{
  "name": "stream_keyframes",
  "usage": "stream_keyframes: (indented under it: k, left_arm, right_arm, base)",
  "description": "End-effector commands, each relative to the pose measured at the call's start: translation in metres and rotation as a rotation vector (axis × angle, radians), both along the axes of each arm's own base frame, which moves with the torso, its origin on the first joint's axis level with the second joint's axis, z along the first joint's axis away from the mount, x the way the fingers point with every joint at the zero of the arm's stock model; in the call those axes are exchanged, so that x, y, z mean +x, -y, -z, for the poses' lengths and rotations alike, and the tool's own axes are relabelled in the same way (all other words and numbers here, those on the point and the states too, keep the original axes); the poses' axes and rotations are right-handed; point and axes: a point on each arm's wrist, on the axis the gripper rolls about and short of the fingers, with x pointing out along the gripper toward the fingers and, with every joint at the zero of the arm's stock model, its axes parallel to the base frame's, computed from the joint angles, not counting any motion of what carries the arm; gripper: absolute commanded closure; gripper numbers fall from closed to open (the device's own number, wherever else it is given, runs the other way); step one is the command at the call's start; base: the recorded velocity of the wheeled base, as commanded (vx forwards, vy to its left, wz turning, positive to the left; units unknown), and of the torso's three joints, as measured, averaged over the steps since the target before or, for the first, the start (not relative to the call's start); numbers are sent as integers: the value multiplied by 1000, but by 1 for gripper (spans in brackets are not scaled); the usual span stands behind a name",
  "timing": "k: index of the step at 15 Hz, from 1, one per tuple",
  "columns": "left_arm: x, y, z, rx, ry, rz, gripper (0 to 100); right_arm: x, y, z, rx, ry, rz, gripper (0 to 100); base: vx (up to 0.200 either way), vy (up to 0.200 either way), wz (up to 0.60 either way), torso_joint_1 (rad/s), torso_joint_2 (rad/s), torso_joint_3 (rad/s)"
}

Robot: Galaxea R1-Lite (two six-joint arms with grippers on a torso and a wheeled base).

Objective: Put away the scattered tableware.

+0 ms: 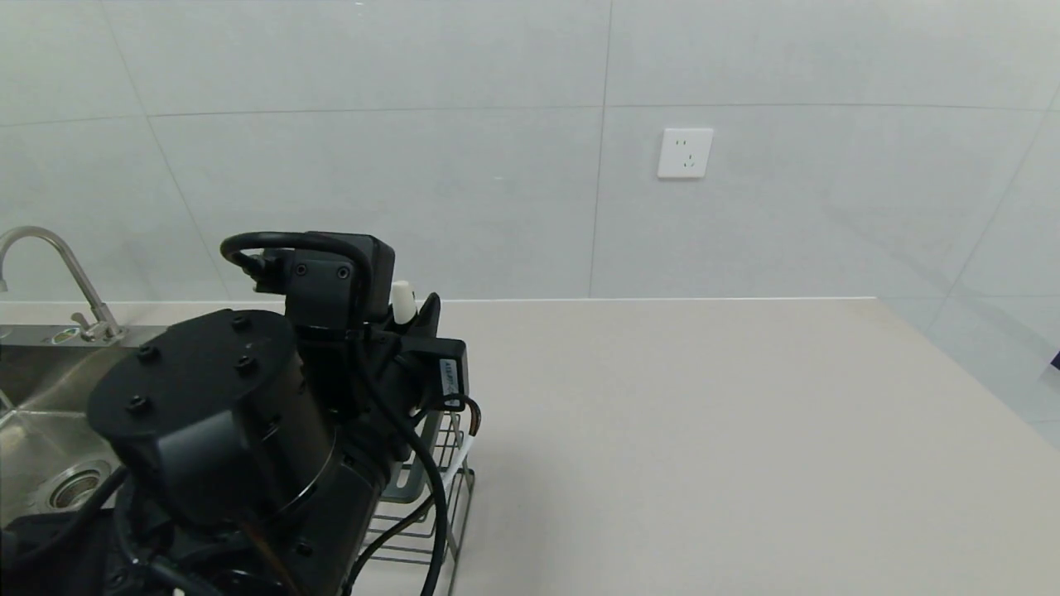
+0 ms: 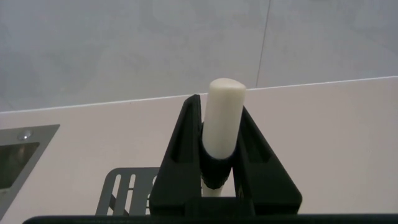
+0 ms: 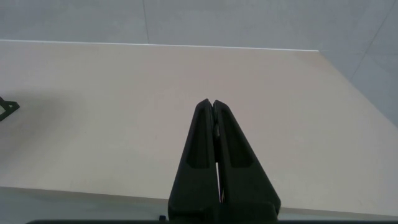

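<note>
The white utensil handle [image 2: 224,124] is sitting clamped in the left gripper [image 2: 221,111]. Its black fingers [image 2: 183,143] are pressing on either side of it, and its rounded end is poking out past their tips. What the rest of the piece is cannot be told, as the fingers are hiding its lower part. In the head view the handle [image 1: 403,302] is showing above the wire rack [image 1: 439,463], which is standing on the tabletop [image 1: 704,414] just beside the sink [image 1: 33,414].

The tabletop is stretching pale beige and plain to the right, meeting a wall of large light grey tiles [image 1: 414,124] carrying a white socket [image 1: 685,152]. A curved metal faucet [image 1: 50,257] is rising at the sink's back edge.

The left arm is covering much of the rack. From the left wrist a grey slotted plate [image 2: 124,190] is showing under the fingers.

The right gripper [image 3: 212,104] is hanging over bare tabletop, well apart from the rack. Its fingers [image 3: 202,143] are pressed together, gripping nothing.
</note>
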Motion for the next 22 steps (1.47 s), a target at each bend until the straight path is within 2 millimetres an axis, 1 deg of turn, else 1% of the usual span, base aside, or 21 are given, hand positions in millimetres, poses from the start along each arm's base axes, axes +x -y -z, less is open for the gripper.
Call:
stream_keyframes:
  k: [1,6,10,11,14,15,18,19,21,22]
  left_arm:
    - [2,2,5,13,-11,0,100]
    - [4,4,12,9,-29,-2,100]
    - [4,-2,18,6,-47,-9,100]
    - [3,-3,19,8,-50,1,0]
    - [10,-8,19,19,-49,-8,0]
    - [9,-8,18,16,-45,-3,0]
    - [0,-18,-1,57,11,35,0]
    - [-5,-21,-4,104,37,130,0]
    - [-14,-33,-7,191,92,264,0]
    - [-13,-42,-10,243,151,322,0]
  right_arm:
    - [0,0,0,-1,-1,-1,100]
    - [0,0,0,-1,-1,-1,100]
    - [0,0,0,-1,-1,-2,100]
    - [0,0,0,-1,0,-1,100]
    - [0,0,0,-1,-1,-1,100]
    - [0,0,0,-1,-1,-1,100]
    - [0,0,0,-1,-1,-1,100]
    - [0,0,0,-1,-1,-1,100]
    - [0,0,0,-1,-1,-1,100]
    - [0,0,0,-1,-1,-1,100]
  base:
    - [0,0,0,0,0,0]
    - [0,0,0,0,0,0]
    - [0,0,0,0,0,0]
    - [0,0,0,0,0,0]
    - [0,0,0,0,0,0]
    - [0,0,0,0,0,0]
    - [0,0,0,0,0,0]
    - [0,0,0,0,0,0]
    - [0,0,0,0,0,0]
    - [0,0,0,0,0,0]
